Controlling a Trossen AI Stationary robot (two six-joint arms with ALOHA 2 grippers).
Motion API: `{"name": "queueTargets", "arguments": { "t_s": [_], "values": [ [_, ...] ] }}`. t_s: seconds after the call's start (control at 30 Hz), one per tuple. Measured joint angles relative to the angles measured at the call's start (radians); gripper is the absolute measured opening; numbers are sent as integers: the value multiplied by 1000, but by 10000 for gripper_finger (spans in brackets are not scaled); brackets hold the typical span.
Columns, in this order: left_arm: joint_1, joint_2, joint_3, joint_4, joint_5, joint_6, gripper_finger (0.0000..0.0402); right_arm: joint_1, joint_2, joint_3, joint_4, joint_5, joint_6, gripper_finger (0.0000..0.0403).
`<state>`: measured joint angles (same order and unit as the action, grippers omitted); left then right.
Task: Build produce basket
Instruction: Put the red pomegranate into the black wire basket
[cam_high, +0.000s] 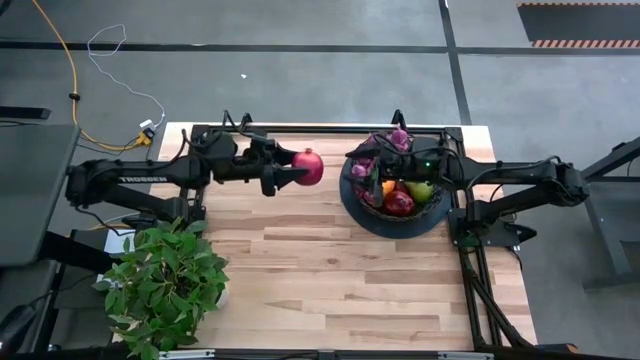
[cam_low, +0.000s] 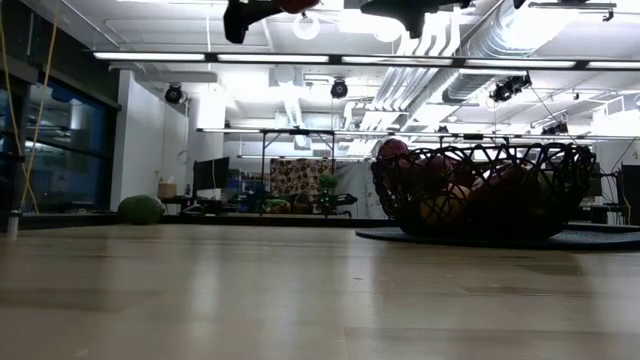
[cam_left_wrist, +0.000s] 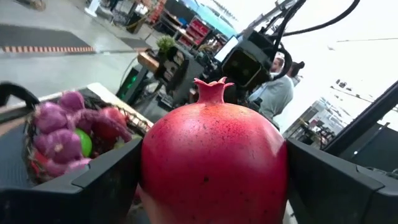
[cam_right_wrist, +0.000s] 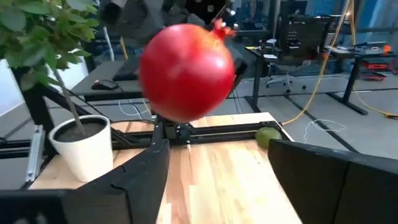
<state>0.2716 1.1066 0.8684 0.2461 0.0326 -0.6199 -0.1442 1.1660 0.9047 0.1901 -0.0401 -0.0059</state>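
**Pomegranate aloft, basket to the right**

High view: left pincer (cam_high: 297, 168) holds a red pomegranate (cam_high: 309, 167) above the worktop (cam_high: 330, 270), near the far edge. The basket (cam_high: 395, 222) lies just beside it toward the robot's right, with a bare strip of wood between fruit and rim. It already carries red onions (cam_high: 398, 138), a red apple (cam_high: 399, 203), a green pear (cam_high: 420, 190) and an orange (cam_high: 388, 186). The right pincer (cam_high: 412, 160) sits over the basket's left rim; whether its jaws are wide or narrow cannot be told here. A potted plant (cam_high: 165, 285) stands at the near left corner, well apart.

Low view: the basket (cam_low: 480, 190) rests on its dark base at right, fruit dim inside. Both arms are only dark shapes at the top edge. A green fruit (cam_low: 141, 209) lies far off on the wood at left.

Left wrist view: the pomegranate (cam_left_wrist: 214, 158) is clamped between the two dark fingers, crown pointing up in this view, so its stem-to-crown axis runs across the arm's reach. The basket (cam_left_wrist: 25, 121) shows ahead and off to one side.

Right wrist view: the pomegranate (cam_right_wrist: 186, 70) hangs ahead, crown toward the far side; this arm's own fingers stand apart with nothing between them.

Judgement: the left arm is the carrier; the coming move is a short sideways carry rightward to the right pincer, which then takes the fruit.
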Motion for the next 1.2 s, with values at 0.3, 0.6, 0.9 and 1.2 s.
{"name": "queueTargets", "arguments": {
  "t_s": [0.3,0.6,0.9,1.2],
  "values": [
    [-5,42,0,50,-3,-59,361,14,0,0,-97,111,-55,386],
    [-4,104,15,118,-70,-216,361,14,0,0,-116,93,40,343],
    [-3,224,91,116,-85,-401,361,42,0,0,-53,65,-268,342],
    [-6,326,156,117,-114,-493,361,46,0,0,14,103,-291,342]
  ]
}}
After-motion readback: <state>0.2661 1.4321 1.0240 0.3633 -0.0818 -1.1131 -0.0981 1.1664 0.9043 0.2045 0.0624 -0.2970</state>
